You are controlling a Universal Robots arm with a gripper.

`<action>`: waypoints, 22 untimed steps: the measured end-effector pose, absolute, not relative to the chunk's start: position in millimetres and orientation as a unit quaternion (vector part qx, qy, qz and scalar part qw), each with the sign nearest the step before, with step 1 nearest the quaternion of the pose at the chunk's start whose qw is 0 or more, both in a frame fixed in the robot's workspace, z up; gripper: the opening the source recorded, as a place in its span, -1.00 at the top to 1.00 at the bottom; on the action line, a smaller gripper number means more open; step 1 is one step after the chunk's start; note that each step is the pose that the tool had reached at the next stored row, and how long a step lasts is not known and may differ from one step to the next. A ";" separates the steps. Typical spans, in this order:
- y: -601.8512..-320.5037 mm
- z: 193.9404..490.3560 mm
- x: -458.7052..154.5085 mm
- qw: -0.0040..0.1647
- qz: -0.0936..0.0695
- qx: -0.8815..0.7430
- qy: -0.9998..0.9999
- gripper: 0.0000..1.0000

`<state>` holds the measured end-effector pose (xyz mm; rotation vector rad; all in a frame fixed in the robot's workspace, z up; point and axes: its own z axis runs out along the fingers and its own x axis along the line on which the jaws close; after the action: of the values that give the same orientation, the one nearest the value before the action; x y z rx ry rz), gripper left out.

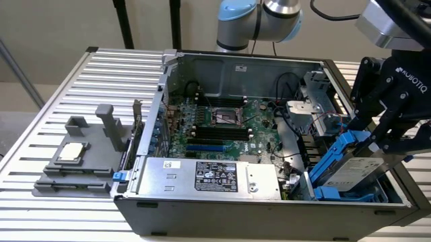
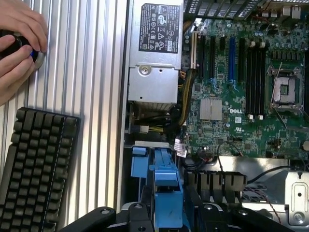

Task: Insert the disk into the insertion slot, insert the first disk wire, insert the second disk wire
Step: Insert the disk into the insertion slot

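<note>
The disk (image 1: 356, 172), a silver drive with a white label in a bright blue carrier, stands tilted at the case's corner on the exterior view's right. Its lower end rests in the insertion slot (image 1: 334, 194), a blue-railed bay of the drive cage. My black gripper (image 1: 372, 143) straddles the disk's upper end, with its fingers part open around the carrier. In the wrist view the blue carrier (image 2: 167, 188) runs up between the fingers of the gripper (image 2: 168, 215). Thin red and black wires (image 1: 328, 121) hang beside the cage; I cannot tell which are the disk wires.
The open case holds a green board (image 1: 222, 126) and a silver power-supply box (image 1: 209, 176). A grey fixture (image 1: 81, 161) sits on the slatted table at the exterior view's left. In the wrist view a person's hand (image 2: 17, 43) and a black keyboard (image 2: 34, 169) lie beside the case.
</note>
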<state>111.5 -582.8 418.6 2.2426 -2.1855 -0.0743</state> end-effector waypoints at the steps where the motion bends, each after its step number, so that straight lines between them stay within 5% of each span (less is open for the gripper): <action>1: -582.8 416.8 111.5 0.004 -0.024 0.716 -0.698 0.19; 22: -582.7 401.7 111.0 -0.002 -0.018 0.716 -0.698 0.36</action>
<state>111.0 -582.7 401.7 2.2534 -2.1951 -0.0569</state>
